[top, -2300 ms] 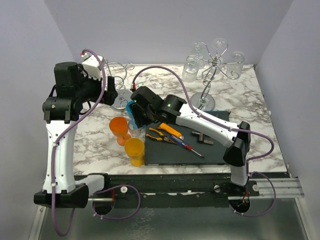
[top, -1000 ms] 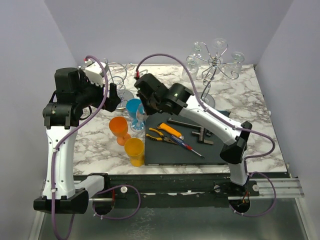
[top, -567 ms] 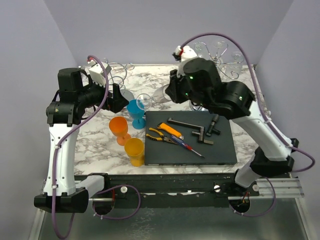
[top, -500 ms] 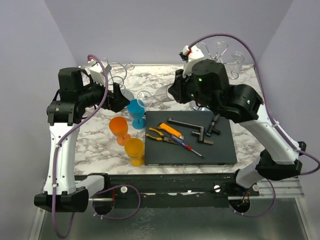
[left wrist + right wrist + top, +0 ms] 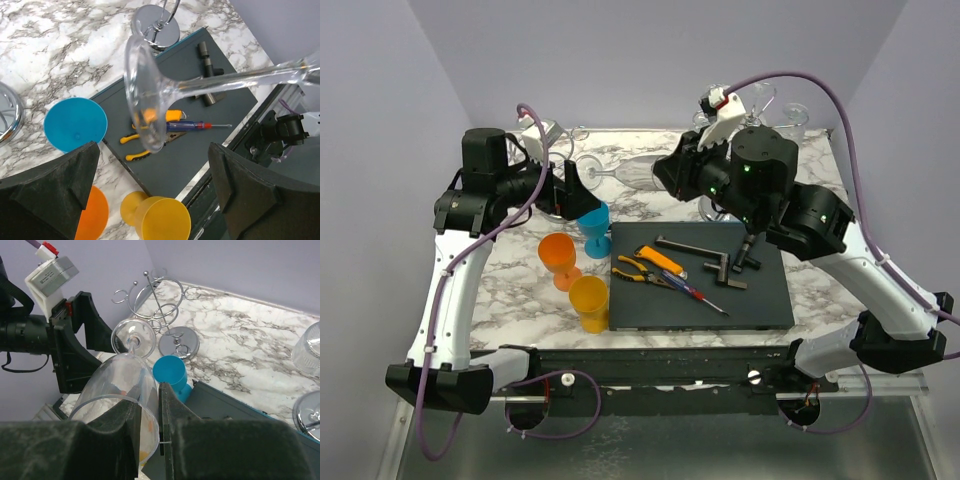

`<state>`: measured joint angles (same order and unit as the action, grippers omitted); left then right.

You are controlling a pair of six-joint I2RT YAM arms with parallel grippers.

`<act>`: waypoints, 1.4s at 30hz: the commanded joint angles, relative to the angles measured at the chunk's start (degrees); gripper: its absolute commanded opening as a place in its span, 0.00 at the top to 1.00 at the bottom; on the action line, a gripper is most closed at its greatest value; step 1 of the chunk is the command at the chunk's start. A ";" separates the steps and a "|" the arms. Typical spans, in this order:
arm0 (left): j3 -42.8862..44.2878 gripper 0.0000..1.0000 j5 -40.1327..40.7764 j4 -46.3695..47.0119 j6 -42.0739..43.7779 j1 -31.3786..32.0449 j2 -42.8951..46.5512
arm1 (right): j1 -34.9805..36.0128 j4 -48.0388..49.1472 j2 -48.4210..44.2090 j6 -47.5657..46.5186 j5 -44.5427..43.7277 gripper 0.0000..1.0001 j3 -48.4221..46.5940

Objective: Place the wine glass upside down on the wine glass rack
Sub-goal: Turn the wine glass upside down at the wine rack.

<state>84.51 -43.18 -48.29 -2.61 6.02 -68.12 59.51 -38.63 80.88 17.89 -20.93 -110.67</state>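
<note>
Marble table (image 5: 515, 285) bears mat (image 5: 760, 300), cups (image 5: 588, 300), racks (image 5: 178, 343)

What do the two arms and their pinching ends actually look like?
Left arm and right arm alike have smooth white links between bulky black joints, with a purple cable looping along each. Small green lights glow on the right arm. The left tool and right tool each have two chunky matt black fingers and a white camera box with a red plug behind them.

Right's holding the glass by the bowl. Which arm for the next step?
Left. The right gripper pinches the wine glass by its rim, lying sideways, foot toward the left gripper, whose open fingers frame the foot. The wire rack stands beside that arm, so a handover looks likely.
</note>
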 commanded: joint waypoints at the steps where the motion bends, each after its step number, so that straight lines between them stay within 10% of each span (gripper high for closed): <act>1: -0.15 0.01 -0.90 2.91 -1.48 0.87 0.15 | -0.18 5.50 -1.78 0.87 2.79 0.99 2.03; 11: -1.45 0.06 -0.81 5.81 -1.86 0.85 0.46 | -0.13 8.75 -5.78 2.56 6.31 0.99 7.85; 21: 0.57 0.85 -7.21 6.27 -2.52 0.92 -1.31 | -0.18 14.36 -8.10 4.07 9.51 0.99 15.93; 32: 5.58 1.00 -1.22 6.89 18.72 0.98 -0.58 | -0.17 3.55 -17.04 7.78 9.20 0.22 23.45; 42: -2.73 1.00 -7.49 17.76 46.70 1.76 8.86 | -0.18 -7.71 -19.78 6.50 13.17 0.00 19.93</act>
<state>84.75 -45.67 -38.30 29.08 7.01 -63.86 58.92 -42.44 59.09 25.50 -12.16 -88.27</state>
